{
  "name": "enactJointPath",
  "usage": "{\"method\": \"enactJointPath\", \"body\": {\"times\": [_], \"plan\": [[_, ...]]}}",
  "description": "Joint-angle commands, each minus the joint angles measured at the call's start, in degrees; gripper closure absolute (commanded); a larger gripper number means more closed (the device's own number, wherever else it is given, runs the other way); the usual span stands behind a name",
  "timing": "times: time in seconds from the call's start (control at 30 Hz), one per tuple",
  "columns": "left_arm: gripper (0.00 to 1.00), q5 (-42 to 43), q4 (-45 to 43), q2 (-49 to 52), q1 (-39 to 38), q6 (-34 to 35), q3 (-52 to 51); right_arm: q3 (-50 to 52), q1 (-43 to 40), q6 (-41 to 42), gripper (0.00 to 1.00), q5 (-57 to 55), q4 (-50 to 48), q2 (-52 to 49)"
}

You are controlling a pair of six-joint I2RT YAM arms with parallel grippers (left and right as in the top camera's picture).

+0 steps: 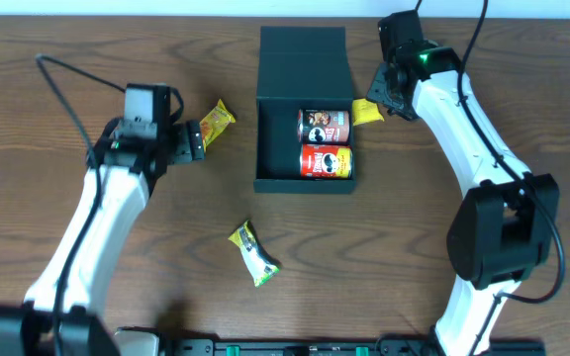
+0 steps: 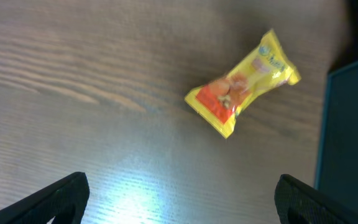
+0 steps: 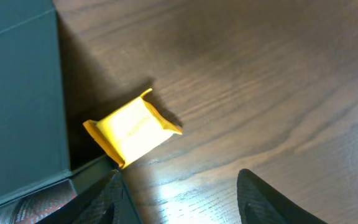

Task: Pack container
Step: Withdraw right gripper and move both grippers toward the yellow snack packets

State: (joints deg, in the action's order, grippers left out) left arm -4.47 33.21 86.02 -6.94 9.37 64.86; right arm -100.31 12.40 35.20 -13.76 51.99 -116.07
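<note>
The dark teal container (image 1: 275, 138) stands open at the table's middle, its flap lid (image 1: 303, 59) laid back. Two red chip cans (image 1: 325, 127) (image 1: 326, 162) lie inside. My left gripper (image 1: 194, 140) is open and empty, just left of a yellow-orange snack packet (image 1: 217, 123), which shows ahead of the fingers in the left wrist view (image 2: 241, 90). My right gripper (image 1: 379, 91) is open and empty beside a small yellow packet (image 1: 366, 112) lying against the container's right wall; in the right wrist view (image 3: 132, 129) it lies ahead of the fingers.
A green-and-yellow snack packet (image 1: 253, 254) lies on the wooden table in front of the container. The container's wall shows in the left wrist view (image 2: 350, 124) and in the right wrist view (image 3: 17, 93).
</note>
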Motion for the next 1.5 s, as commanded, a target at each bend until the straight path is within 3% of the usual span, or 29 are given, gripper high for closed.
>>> {"method": "enactJointPath", "body": {"times": [0.0,0.1,0.2,0.23,0.4,0.63,0.93,1.47], "plan": [[0.04,0.9,2.51,6.1,0.22,-1.31,7.39,-0.87,-0.94,5.22,0.38,-0.59,1.97,-2.03],[0.04,1.03,6.95,12.72,0.22,-5.99,15.39,-0.87,-1.31,6.12,0.29,1.29,4.66,-2.03],[0.04,7.21,9.73,17.42,-0.26,-26.08,21.16,-0.87,-1.6,5.88,0.2,1.97,7.37,-2.03],[0.05,6.93,9.86,18.45,-0.46,-29.57,22.45,-0.87,-1.62,5.88,0.18,1.51,8.44,-2.01],[0.05,7.93,9.77,22.08,0.74,-35.3,26.4,-0.87,-4.33,9.97,0.13,1.73,14.51,-2.01],[0.05,9.4,9.57,27.41,1.18,-47.19,26.71,-0.87,-13.66,2.38,0.07,16.17,14.8,-2.01],[0.05,11.45,8.22,34.34,0.92,-47.08,26.71,-0.87,-16.09,0.92,0.05,16.15,16.59,-2.01],[0.05,17.09,3.1,36.44,0.9,-44.98,26.69,-0.87,-15.76,0.92,0.05,16.17,16.63,-2.01]]}}
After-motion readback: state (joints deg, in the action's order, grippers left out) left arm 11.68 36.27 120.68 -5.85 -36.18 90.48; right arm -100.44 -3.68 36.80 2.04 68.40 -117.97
